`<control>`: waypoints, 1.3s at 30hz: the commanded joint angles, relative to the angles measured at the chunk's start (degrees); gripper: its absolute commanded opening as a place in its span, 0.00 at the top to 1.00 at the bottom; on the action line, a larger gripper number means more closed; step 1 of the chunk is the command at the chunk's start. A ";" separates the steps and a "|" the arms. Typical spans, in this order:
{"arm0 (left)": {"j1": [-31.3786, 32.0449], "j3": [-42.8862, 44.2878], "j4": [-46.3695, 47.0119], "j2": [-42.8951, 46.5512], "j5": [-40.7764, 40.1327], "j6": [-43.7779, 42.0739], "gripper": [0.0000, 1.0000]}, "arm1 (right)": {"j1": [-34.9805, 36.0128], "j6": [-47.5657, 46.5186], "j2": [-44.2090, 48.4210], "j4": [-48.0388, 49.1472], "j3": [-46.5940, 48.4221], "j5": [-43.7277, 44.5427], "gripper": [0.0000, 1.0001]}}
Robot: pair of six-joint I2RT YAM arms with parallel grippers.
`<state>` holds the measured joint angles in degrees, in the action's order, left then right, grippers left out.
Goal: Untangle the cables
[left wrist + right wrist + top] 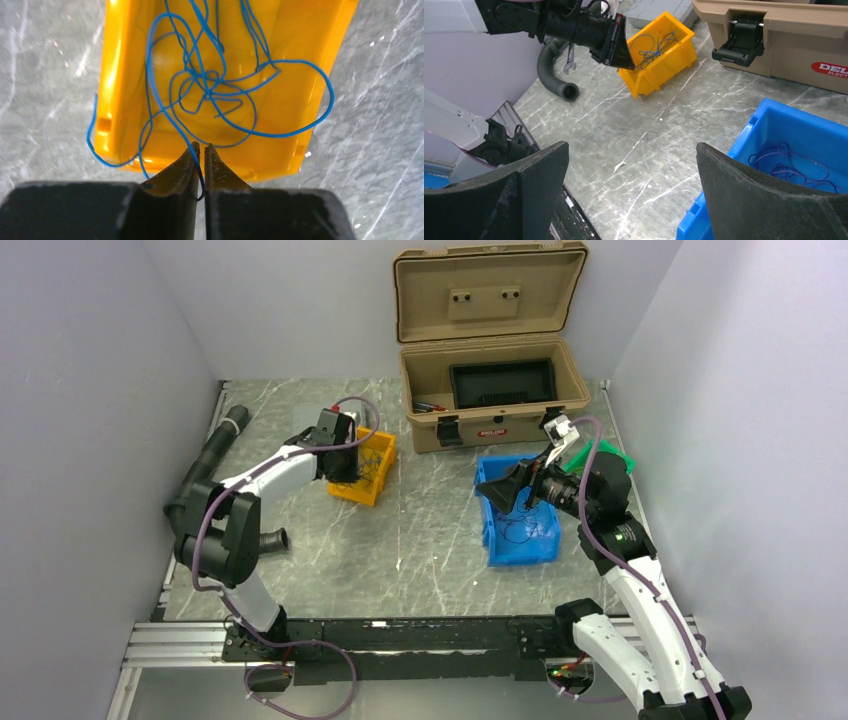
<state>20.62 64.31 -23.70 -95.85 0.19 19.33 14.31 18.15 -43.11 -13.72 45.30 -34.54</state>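
A tangle of thin blue cables [212, 90] lies in the yellow bin [295, 40], with loops spilling over its rim. My left gripper [202, 146] is shut on one blue strand at the bin's near edge; the strand runs down between the fingers. From above, the left gripper [345, 475] hangs over that yellow bin [380, 455]. My right gripper [631, 147] is open and holds nothing. It hovers at the left edge of the blue bin [784, 125], which contains thin purple-blue cables [794, 162]. In the top view the right gripper [500, 490] is above the blue bin [520, 540].
An open tan toolbox [490, 390] stands at the back. A fat black corrugated hose [205, 465] lies along the left wall. A green object [610, 455] sits behind the right arm. A wrench [570, 55] lies near the hose.
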 commanded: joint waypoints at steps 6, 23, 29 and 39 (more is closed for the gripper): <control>-0.52 7.92 -0.15 -2.57 0.65 -0.52 1.00 | 0.20 -1.06 0.57 0.70 2.17 0.70 0.00; -1.08 15.72 3.33 -17.65 4.74 1.14 1.00 | 0.18 -1.12 1.36 -0.23 1.99 1.57 0.00; -1.33 16.31 2.08 -17.11 5.97 -0.55 0.92 | 0.19 -1.71 0.77 -1.71 3.50 2.64 0.00; -1.11 16.77 -6.67 -1.85 4.80 -2.02 0.35 | 0.15 -0.69 1.04 -0.36 2.03 3.41 0.00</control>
<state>19.49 78.76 -26.11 -104.81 4.64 18.46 14.31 17.34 -42.65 -16.45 46.35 -31.79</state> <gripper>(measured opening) 0.618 0.997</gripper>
